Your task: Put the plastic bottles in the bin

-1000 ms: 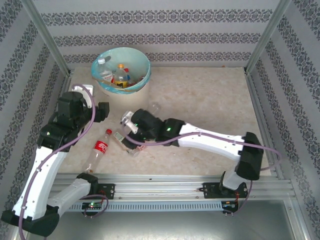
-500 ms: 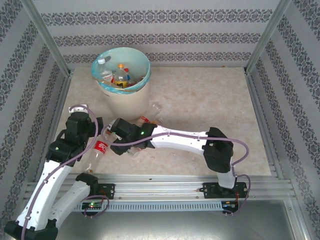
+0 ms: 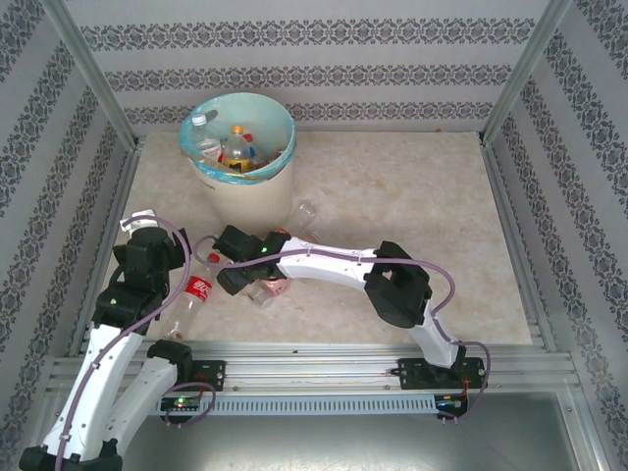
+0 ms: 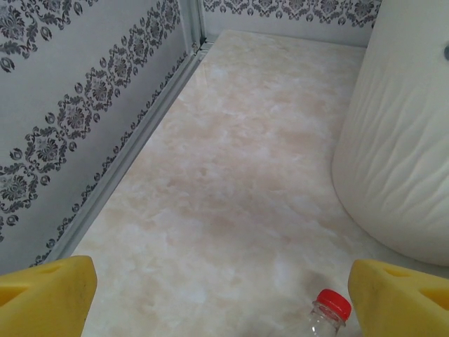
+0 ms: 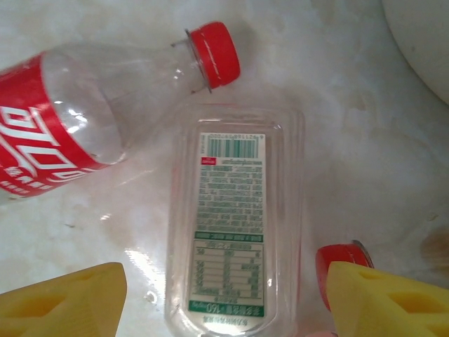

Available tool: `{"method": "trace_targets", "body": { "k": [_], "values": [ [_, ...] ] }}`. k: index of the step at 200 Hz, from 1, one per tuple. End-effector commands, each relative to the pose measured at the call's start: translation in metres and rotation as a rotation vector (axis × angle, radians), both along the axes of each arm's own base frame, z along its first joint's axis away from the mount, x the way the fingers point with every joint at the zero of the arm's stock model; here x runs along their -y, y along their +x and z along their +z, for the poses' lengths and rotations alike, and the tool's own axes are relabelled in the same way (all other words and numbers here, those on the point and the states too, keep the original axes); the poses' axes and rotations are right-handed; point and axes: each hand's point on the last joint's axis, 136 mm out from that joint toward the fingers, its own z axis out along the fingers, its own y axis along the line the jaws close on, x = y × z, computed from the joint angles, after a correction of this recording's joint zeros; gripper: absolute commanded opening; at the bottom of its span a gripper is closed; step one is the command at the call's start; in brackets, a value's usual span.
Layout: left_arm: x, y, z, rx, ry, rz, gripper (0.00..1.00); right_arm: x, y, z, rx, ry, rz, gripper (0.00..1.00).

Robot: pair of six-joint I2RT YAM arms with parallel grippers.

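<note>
Top external, bench [image 3: 412, 196]: marbled surface, with walls on three sides.
Bin [image 3: 245, 201]: far left, lined with a bag. It holds several plastic bottles [image 3: 234, 147], and more lie outside it.
Right arm [image 3: 334, 263]: has swung further left in the last second, elbow folded and wrist low over the loose cluster.
Left arm [image 3: 118, 314]: has drawn back and dropped beside the red-labelled bottle [image 3: 196, 289]; both arms seem to be lining up pick-ups.
White-labelled clear tray [image 5: 235, 225]: flat on the bench between the right fingers [image 5: 63, 302], which are spread clear of its sides.
Left fingers [image 4: 49, 288]: spread wide, with a red cap [image 4: 332, 305] low between them.
</note>
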Motion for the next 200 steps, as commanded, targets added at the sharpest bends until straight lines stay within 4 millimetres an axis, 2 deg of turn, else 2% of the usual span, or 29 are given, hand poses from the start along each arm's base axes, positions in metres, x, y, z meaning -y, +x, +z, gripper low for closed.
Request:
{"method": "trace_targets", "body": {
  "k": [1, 90, 130, 200],
  "values": [
    [-0.003, 0.001, 0.005, 0.047, -0.013, 0.014, 0.93, 0.0, 0.004, -0.005, 0.001, -0.042, -0.003, 0.76],
    [0.0, 0.002, 0.007, 0.066, -0.028, -0.005, 0.93, -0.008, 0.01, -0.034, 0.009, -0.143, 0.024, 0.76],
    [-0.002, 0.001, 0.008, 0.075, -0.032, 0.0, 0.93, -0.014, 0.012, -0.044, 0.008, -0.165, 0.037, 0.68],
    [-0.004, -0.001, 0.011, 0.093, -0.032, 0.008, 0.93, -0.014, 0.011, -0.037, 0.012, -0.17, 0.046, 0.58]
  ]
}}
